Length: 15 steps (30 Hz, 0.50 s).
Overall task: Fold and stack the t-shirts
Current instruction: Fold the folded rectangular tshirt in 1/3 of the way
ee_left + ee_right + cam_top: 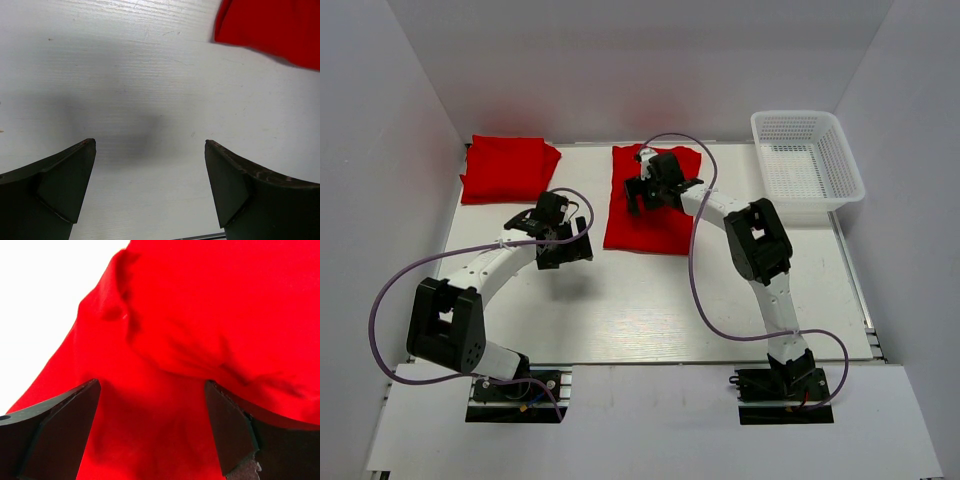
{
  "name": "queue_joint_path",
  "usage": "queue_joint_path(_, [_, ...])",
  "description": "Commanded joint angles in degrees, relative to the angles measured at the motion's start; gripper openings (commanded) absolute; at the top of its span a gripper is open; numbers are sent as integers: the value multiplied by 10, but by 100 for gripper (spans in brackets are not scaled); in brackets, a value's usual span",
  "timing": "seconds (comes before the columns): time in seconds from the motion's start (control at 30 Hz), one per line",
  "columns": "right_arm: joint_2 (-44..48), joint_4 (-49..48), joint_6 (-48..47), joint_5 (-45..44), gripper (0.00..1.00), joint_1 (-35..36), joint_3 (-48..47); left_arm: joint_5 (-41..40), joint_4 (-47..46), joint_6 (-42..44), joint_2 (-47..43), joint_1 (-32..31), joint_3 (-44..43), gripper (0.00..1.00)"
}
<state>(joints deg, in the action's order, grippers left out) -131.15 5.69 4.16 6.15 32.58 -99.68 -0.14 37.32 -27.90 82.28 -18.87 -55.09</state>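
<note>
2 plain red shirts are lying well apart at the far side of the surface [650, 300]. The left t-shirt [510, 168] is sitting folded, and the centre t-shirt [642, 230], seemingly folded, is showing rumples.

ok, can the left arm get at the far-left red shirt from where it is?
Probably yes. The left arm hovers over bare table, jaws open, nothing between it and the far-left shirt. The right arm sits over the middle shirt, clear of that path.

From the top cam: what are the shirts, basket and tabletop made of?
Red t-shirts: soft matte cloth, likely cotton knit; creases and limp folds. Basket: white plastic by the look, smooth; moulded mesh walls. Table: white, matte, faint grain lines; painted wood or laminate, can't tell.
</note>
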Motion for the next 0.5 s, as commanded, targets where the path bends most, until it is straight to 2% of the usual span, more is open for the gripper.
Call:
queue_joint_path(0.0, [-6,-80,13,-60,90,-5,-18,7,-3,7,-4,1,6,100])
queue_joint_path(0.17, [-29,-128,-8,-124,90,-8,-49,12,-3,7,-17,1,11,100])
queue_joint_path(0.33, [-62,-58,6,-201,90,-15,-153,12,2,18,-17,1,0,100])
queue_joint_path(0.37, [-43,-19,6,-203,90,-16,-155,12,2,18,-12,1,0,100])
queue_joint_path(0.47, [11,-12,23,-217,90,-16,-88,20,-11,37,3,1,-21,100])
